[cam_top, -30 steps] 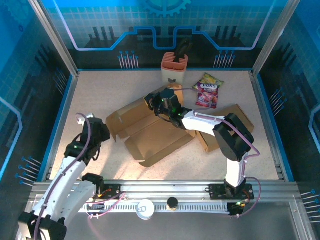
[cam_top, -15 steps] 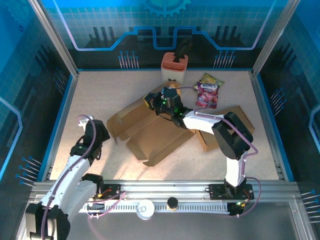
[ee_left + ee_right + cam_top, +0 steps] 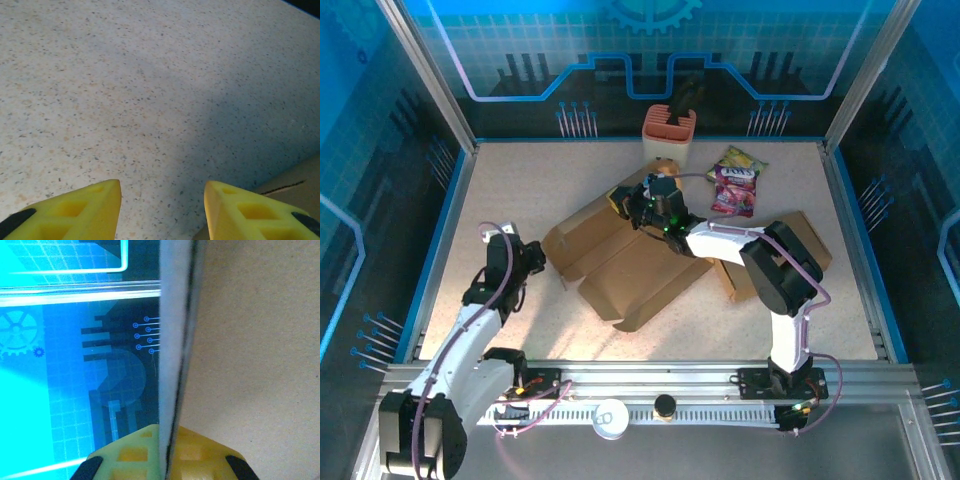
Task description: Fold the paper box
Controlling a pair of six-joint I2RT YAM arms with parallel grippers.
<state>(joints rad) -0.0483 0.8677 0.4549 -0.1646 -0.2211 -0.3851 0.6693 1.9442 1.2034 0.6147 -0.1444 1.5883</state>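
1. Speckled table [image 3: 500, 190] inside a blue-walled cell, with both arm bases at the near edge.
2. Box [image 3: 640, 270]: a brown cardboard blank lying mid-table. Its panels and flaps are spread out from far left to near right. Its far side wall stands up, held by the right gripper, with no corner formed.
3. Right gripper [image 3: 642, 203]: reaches to the far edge of the box, jaws pressed together on that wall [image 3: 240, 340]. The right wrist view shows the sheet's edge running up between the yellow fingers [image 3: 125, 452], so the wall appears held up.
4. Left gripper [image 3: 528, 258]: low over bare table just left of the box, fingers [image 3: 80, 210] apart with nothing between them. A cardboard corner shows beside the right finger in the left wrist view. Whether it touches cannot be told.
5. Bystanders: a holder [image 3: 669, 135] at the far edge, snack bags [image 3: 737, 182] to its right, and a second cardboard piece [image 3: 805, 235] under the right arm. All lie apart from the fold.
6. Progress, as judged: early. The far side wall is gripped and raised. Left to do are creasing the other side panels upright, bringing the walls together and tucking the flaps. The left gripper looks placed to take the box's left panel.
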